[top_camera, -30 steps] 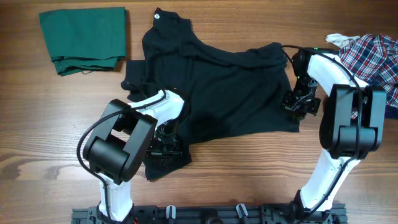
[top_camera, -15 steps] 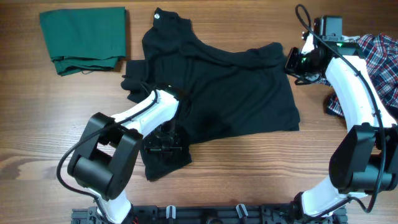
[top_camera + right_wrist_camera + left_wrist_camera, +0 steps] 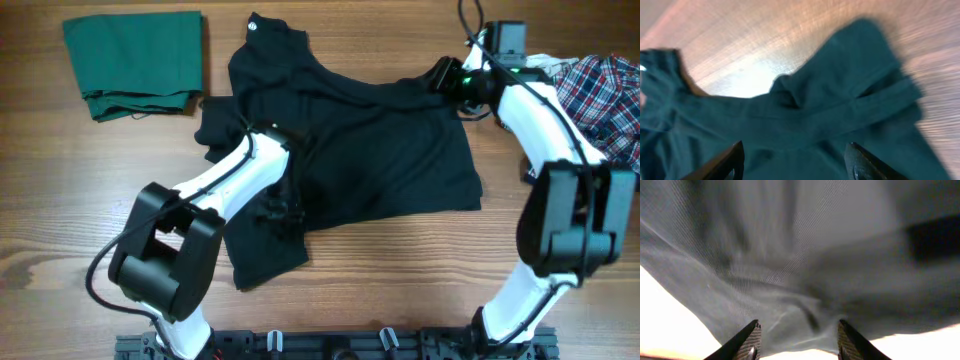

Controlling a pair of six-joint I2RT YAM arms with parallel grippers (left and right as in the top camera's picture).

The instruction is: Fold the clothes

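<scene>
The black polo shirt (image 3: 370,150) is spread out, pretty rumpled, across the middle of the wooden table (image 3: 60,220). Its collar is pointed to the left and one flap is bunched toward the near-left. The left gripper (image 3: 275,212) is positioned right over that near-left part, fingers set moderately apart. Nothing looks pinched, only fabric is seen beneath them. The right gripper (image 3: 445,78) is placed at the shirt's far-right corner, jaws spread wide, nothing gripped. A folded green garment (image 3: 135,62) is laid far left, and a plaid shirt (image 3: 600,85) is heaped far right.
</scene>
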